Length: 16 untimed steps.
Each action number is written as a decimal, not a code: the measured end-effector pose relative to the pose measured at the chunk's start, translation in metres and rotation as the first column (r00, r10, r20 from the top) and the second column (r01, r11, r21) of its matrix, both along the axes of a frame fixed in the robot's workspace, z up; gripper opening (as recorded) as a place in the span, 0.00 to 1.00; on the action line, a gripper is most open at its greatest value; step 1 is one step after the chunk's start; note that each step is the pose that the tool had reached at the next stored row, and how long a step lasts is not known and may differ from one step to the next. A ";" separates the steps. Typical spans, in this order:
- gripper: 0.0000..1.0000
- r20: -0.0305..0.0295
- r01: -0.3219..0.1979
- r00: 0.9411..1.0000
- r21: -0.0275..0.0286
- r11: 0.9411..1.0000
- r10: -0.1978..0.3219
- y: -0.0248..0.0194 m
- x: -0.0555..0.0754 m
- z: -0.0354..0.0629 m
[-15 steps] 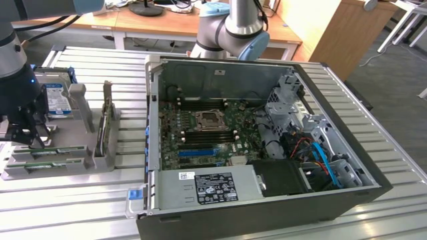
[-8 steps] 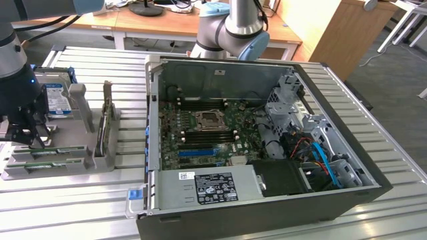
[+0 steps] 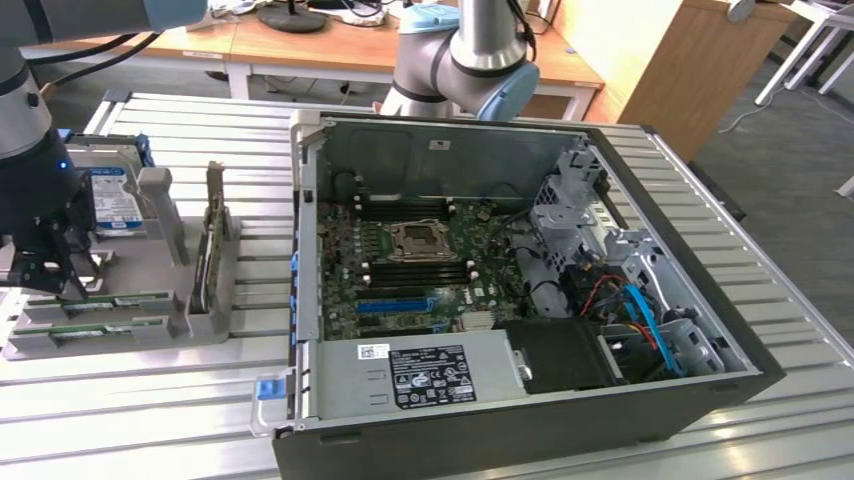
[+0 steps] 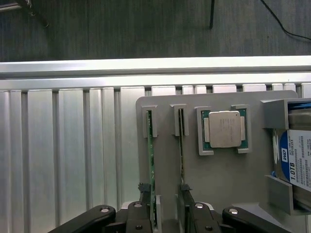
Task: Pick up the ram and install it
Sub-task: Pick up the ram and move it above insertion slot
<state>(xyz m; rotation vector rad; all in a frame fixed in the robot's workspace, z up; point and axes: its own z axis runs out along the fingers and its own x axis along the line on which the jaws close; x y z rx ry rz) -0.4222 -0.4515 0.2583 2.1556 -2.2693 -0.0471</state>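
The ram [image 4: 151,165] is green circuit board, holder [image 4: 223,179] matt grey plastic, table [image 4: 58,160] ribbed bare metal.

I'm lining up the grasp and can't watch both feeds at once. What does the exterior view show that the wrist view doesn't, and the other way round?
Exterior view: the open computer case with its motherboard, standing to the exterior view's right of the grey holder.
Wrist view: the square CPU chip seated in the holder, and the two ram sticks edge-on in separate slots, with the open gripper at one end of them.
Both: the holder, the ram sticks, the blue-labelled hard drive and the gripper.
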 end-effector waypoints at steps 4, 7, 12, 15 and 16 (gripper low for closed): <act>0.36 0.000 0.000 1.000 0.000 1.000 0.000 -0.0001 0.000 0.0000; 0.36 0.000 0.000 1.000 0.000 1.000 0.000 -0.0002 0.000 -0.0010; 0.36 0.000 0.000 1.000 0.000 1.000 0.000 -0.0001 0.000 -0.0048; 0.36 0.000 0.000 1.000 0.000 1.000 0.000 -0.0001 0.000 -0.0073; 0.36 0.000 0.000 1.000 0.000 1.000 0.000 -0.0001 0.000 -0.0081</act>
